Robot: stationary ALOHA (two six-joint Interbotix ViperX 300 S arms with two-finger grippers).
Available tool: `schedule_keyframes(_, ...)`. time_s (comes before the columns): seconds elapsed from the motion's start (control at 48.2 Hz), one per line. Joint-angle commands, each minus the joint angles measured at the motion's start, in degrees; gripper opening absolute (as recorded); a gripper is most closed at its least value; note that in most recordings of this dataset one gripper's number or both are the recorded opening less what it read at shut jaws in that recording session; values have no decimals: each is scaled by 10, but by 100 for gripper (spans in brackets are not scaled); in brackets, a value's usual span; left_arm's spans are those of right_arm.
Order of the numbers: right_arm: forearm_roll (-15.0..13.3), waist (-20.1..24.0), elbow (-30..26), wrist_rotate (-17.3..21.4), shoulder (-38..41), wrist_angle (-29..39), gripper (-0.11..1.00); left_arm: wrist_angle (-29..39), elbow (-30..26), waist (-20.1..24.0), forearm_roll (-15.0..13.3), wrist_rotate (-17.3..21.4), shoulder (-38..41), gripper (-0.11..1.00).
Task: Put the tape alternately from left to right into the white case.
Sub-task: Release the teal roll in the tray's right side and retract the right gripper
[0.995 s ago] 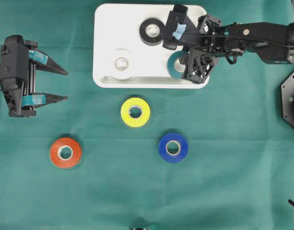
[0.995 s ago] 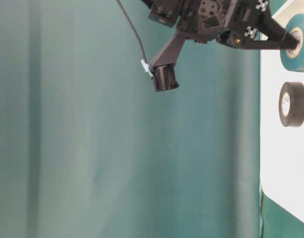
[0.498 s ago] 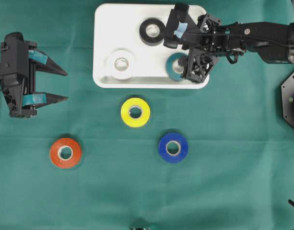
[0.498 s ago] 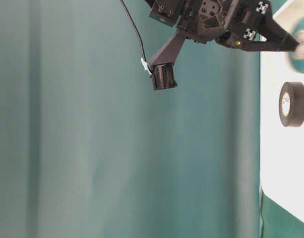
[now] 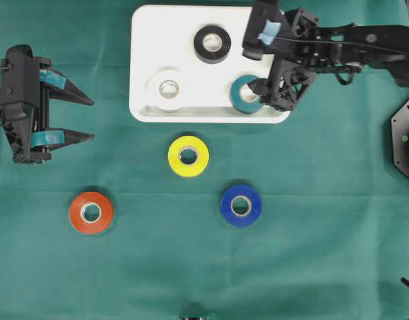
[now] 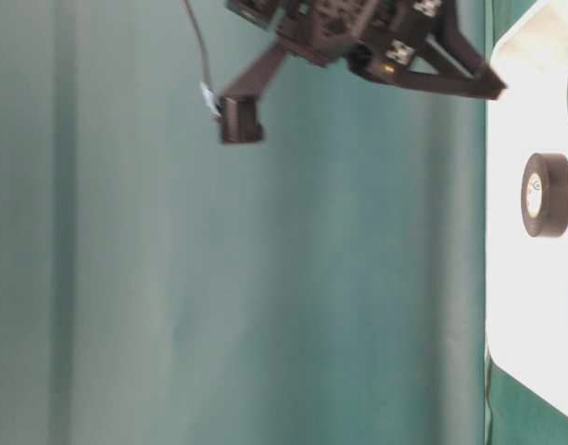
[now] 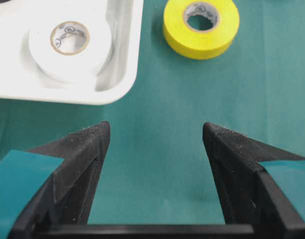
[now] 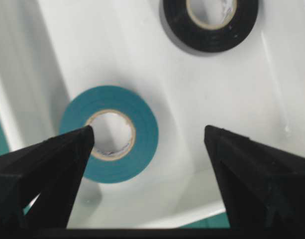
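I take the white case (image 5: 143,40) as my landmark. Inside it I count three rolls lying flat: the black roll (image 5: 212,44) toward its far side, the white roll (image 5: 169,89) at its near left, and the teal roll (image 5: 245,94) at its near right, close to the near rim.

My right gripper (image 5: 261,68) hangs over the case's right end, above and just beside the teal roll. From its wrist camera I see the jaws spread wide with nothing between them; the teal roll (image 8: 109,133) lies flat on the case floor below, partly under the left finger in that view, and the black roll (image 8: 210,21) sits farther in.

My left gripper (image 5: 84,119) sits well to the left of the case, over the green cloth (image 5: 324,233). Its jaws are wide apart and hold nothing.

Outside the case, the yellow roll (image 5: 188,156) lies just in front of its near rim. The blue roll (image 5: 241,205) lies farther out, to the right of the yellow one. The red roll (image 5: 91,212) lies farther out to the left.
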Motion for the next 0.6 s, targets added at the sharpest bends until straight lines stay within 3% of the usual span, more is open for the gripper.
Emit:
schedule_keyframes(0.0, -1, 2, 7, 0, -43, -5, 65, -5, -8, -2, -1, 1, -3, 73)
schedule_keyframes(0.311, -1, 2, 77, 2, -86, -99, 65, -4, -9, -2, -1, 1, -3, 73)
schedule_keyframes(0.581, -1, 2, 163, 2, -169, -126, 65, -4, -6, -2, -1, 0, -3, 73)
